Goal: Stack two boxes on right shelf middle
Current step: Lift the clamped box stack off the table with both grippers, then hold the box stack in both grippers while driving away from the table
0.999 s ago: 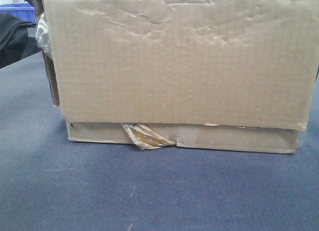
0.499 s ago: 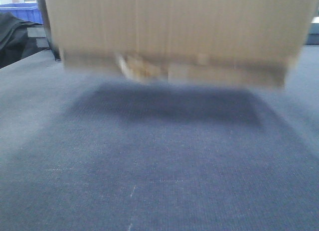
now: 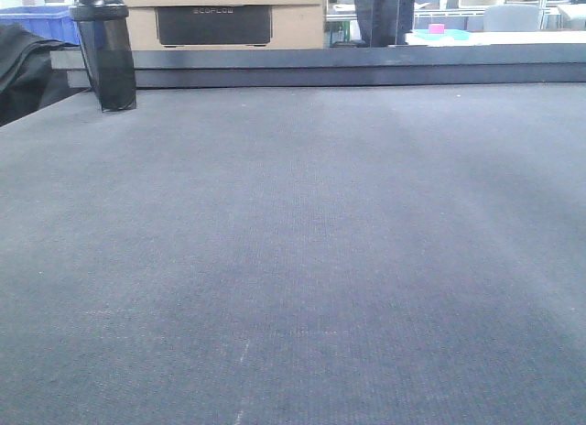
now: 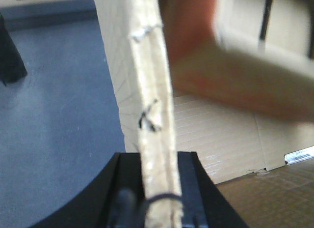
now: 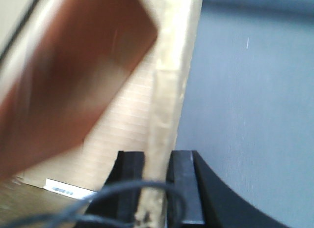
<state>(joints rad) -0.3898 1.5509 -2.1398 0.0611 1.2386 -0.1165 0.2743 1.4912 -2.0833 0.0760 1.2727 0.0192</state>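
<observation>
1. Left claw (image 4: 158, 174) is pinched shut on the top edge of one upright wall of the box (image 4: 216, 139). Right claw (image 5: 156, 164) is clamped the same way on another wall.
2. The box is missing from the front view, which shows only the table (image 3: 293, 260). I judge the box is hanging above it.
3. The shelf is in no view.
4. For the carry, I'd keep both claws level and evenly spaced. These are thin wall edges and could bend or tear, so move slowly.
5. A reddish-brown blur sits over the box interior; I can't identify it.
6. Beyond the table's far edge, towards the left, a carton (image 3: 212, 24) has a dark panel that seems to read "ECOFLOW".
7. The barcode sticker (image 4: 299, 155) inside the box is unreadable.
</observation>
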